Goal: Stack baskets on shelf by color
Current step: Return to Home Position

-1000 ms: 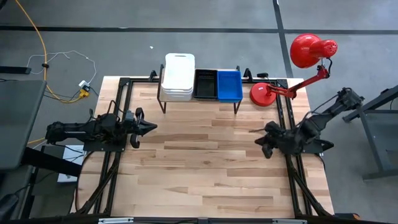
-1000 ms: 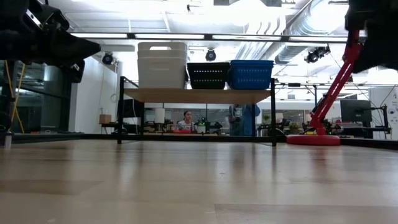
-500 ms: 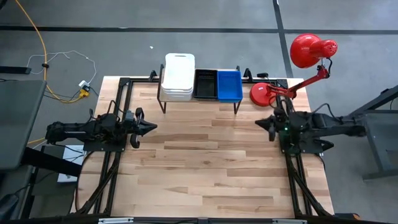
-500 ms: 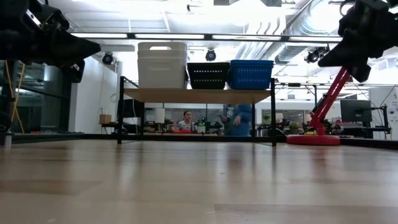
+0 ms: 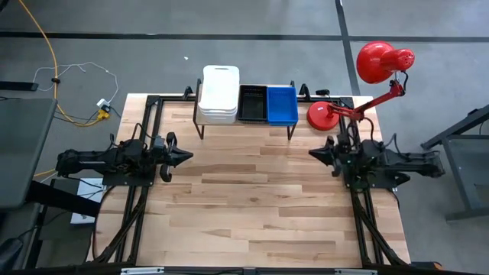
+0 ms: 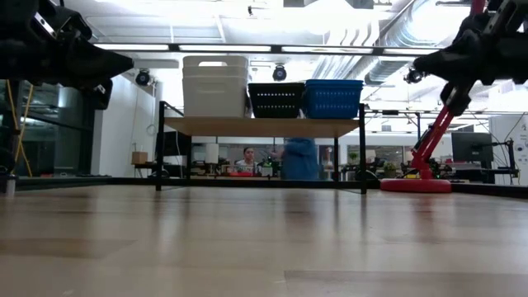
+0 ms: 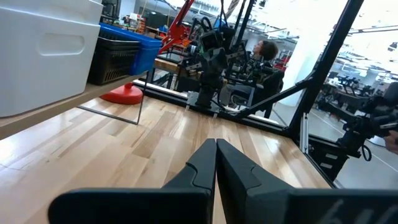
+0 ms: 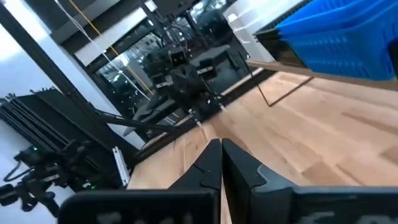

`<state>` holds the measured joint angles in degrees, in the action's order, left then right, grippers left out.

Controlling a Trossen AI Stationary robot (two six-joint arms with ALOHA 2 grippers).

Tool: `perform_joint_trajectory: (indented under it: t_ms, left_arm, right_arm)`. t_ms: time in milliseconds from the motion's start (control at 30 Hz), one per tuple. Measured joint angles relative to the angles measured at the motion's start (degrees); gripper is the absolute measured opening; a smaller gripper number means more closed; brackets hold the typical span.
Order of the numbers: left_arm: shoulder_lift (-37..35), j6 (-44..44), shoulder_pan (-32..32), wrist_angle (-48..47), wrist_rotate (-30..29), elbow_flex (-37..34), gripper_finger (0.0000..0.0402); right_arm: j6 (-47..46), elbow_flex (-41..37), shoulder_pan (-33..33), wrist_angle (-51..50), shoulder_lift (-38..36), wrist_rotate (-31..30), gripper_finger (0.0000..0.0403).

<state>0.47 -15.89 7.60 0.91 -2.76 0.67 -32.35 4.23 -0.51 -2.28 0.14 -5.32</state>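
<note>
we see white baskets (image 5: 220, 93) stacked at left end of shelf (image 6: 264, 127), black basket (image 5: 252, 103) in middle, blue basket (image 5: 282, 105) at right end, all side by side. shelf sits at far edge of desk (image 5: 252, 206). left hand (image 5: 188, 156) hovers over desk's left side, fingers pressed together, empty. right hand (image 5: 313, 153) over right side, near red lamp (image 5: 328, 116), fingers pressed together, empty. both hands well apart from shelf, tips facing each other.

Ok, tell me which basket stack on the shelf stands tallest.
The white stack, at the shelf's left end in the high view; it rises above the black stack and blue stack beside it.
</note>
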Motion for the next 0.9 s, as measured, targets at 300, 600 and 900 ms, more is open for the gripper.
perform_joint_trajectory:
  t_ms: [300,600,900]
  left_arm:
    - [0.0,0.0,0.0,0.0,0.0,0.0,0.0001]
    - [0.0,0.0,0.0,0.0,-0.01,0.0,0.0001]
    - [0.0,-0.01,0.0,0.0,-0.01,0.0,0.0001]
  right_arm:
    - [11.82,-1.4,0.01,-1.89,0.06,-0.1,0.0]
    - [26.57,-1.37,0.02,-2.61,0.24,0.84,0.0]
    - [26.49,-1.37,0.02,-2.63,0.24,0.42,0.0]
